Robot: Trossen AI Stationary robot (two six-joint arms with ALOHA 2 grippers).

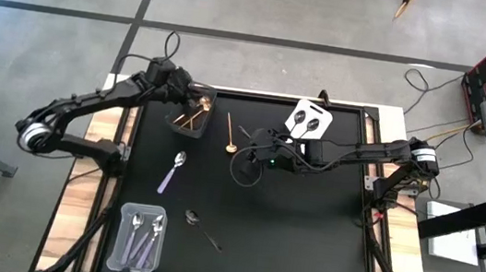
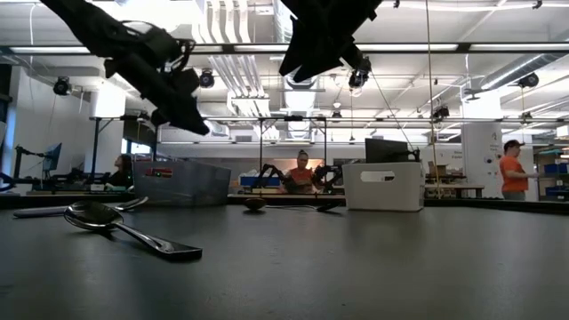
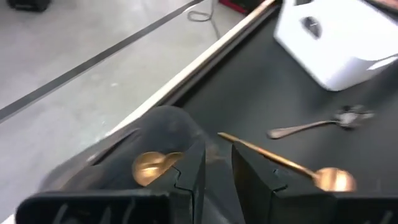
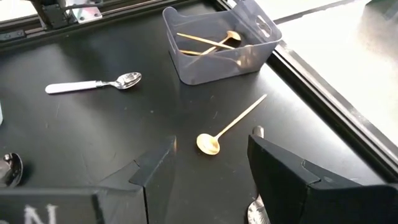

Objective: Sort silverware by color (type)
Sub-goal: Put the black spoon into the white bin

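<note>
My left gripper [image 3: 217, 174] hovers over the far left corner of the smoky dark bin [image 1: 192, 113], its fingers a narrow gap apart with nothing between them. Gold spoons [image 4: 211, 42] lie in that bin. My right gripper [image 4: 211, 168] is wide open above the table's middle [image 1: 252, 151]. One gold spoon [image 4: 227, 127] lies flat on the mat just ahead of it. A dark spoon [image 3: 317, 124] lies partly hidden under one right finger. A lilac-handled spoon [image 1: 172, 172] and another dark spoon [image 1: 202, 229] lie flat nearer the front.
A white bin [image 1: 308, 118] with dark spoons stands at the far edge, close to the right arm. A clear bin [image 1: 139, 237] with lilac-handled spoons sits at the near left corner. People stand in the room beyond the table [image 2: 514, 169].
</note>
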